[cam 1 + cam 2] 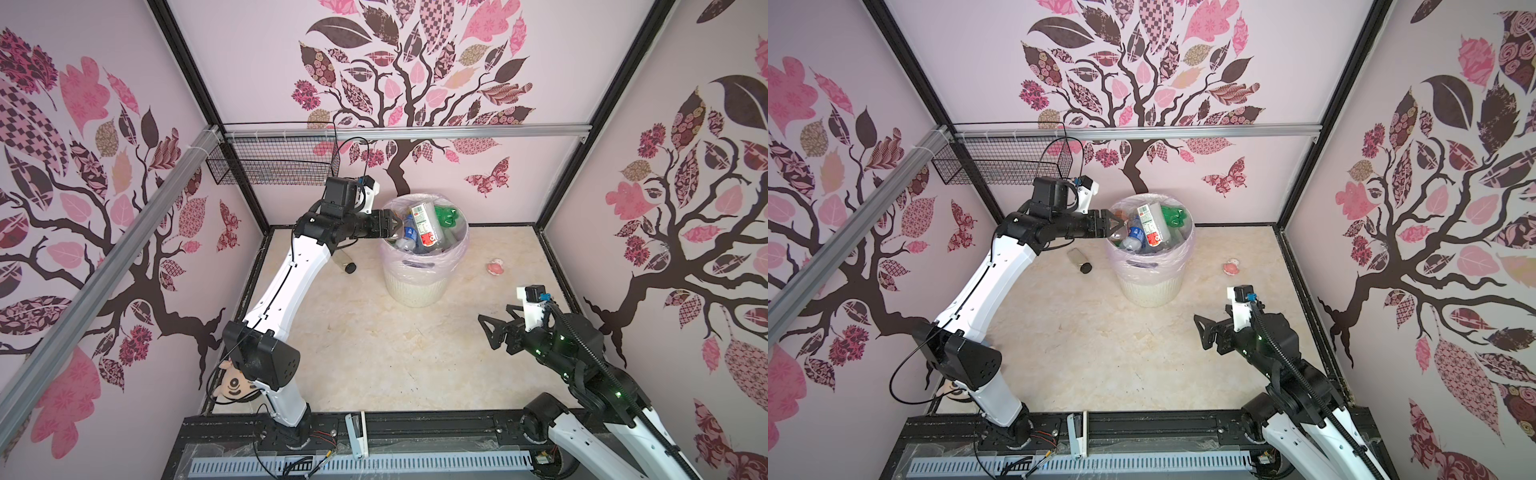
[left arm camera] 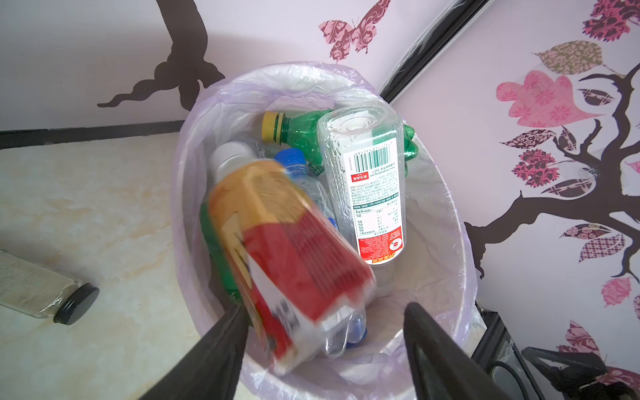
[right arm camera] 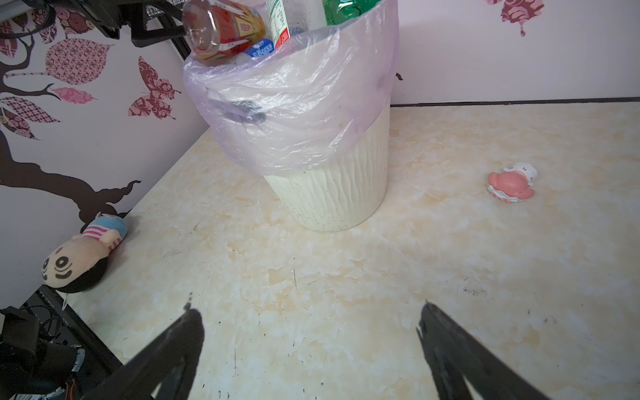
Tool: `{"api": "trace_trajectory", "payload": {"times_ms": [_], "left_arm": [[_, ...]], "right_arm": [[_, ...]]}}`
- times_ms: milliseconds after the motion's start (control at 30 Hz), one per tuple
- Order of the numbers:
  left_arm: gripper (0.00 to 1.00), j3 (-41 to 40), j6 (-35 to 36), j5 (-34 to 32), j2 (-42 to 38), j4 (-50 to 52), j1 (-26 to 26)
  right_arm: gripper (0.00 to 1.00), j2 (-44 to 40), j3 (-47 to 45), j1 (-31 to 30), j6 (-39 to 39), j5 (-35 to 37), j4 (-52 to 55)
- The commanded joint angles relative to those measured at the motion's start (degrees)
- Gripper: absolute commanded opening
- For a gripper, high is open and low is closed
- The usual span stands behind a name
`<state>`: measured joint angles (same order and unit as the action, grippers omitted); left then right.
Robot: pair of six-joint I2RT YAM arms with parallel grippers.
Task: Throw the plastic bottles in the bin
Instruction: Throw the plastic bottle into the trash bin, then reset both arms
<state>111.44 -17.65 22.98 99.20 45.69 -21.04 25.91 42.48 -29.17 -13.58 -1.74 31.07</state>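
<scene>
Left claw [image 1: 397, 226] over rim of heaped bin [image 1: 409, 286]

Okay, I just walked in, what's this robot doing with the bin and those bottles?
The robot is filling the bin with plastic bottles, piled nearly to the rim. The left gripper is over its mouth with jaws apart, and an orange-red labelled bottle, blurred, seems to be dropping onto the pile. The right gripper hangs open and empty above the table. No loose bottles show on the table, just a black-lidded jar, a pink toy and a plush doll.
</scene>
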Motion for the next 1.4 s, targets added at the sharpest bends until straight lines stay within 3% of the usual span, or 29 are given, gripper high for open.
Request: {"api": "trace_trajectory", "payload": {"times_ms": [0,233,567,700,867,1100,1367], "left_arm": [[0.81,0.4,0.9,-1.6,-1.6,0.1,-0.1],[0.83,0.2,1.5,-3.0,-5.1,0.3,0.2],[0.81,-11.4,3.4,-5.3,-15.5,-1.3,3.8],[0.82,-21.4,5.4,-8.5,-23.1,-3.1,5.5],[0.89,-34.5,8.8,-18.7,-32.7,-3.4,6.5],[0.95,-52.4,9.3,-30.4,-44.4,-9.0,6.9],[0.98,-70.6,6.7,-38.0,-53.1,-23.0,7.3]], "right_arm": [[1.00,-0.3,2.0,0.2,-0.5,-0.2,0.3],[1.00,-0.2,1.8,0.2,-0.6,0.1,0.1],[1.00,0.1,0.9,0.3,-1.4,1.0,-2.1],[1.00,0.2,-0.2,0.2,-0.3,3.9,-5.0],[1.00,2.8,-0.7,0.2,0.7,8.9,-9.4],[1.00,7.3,-3.8,0.3,2.4,21.7,-18.2],[1.00,13.6,-8.2,4.6,2.2,22.6,-27.3]]}}
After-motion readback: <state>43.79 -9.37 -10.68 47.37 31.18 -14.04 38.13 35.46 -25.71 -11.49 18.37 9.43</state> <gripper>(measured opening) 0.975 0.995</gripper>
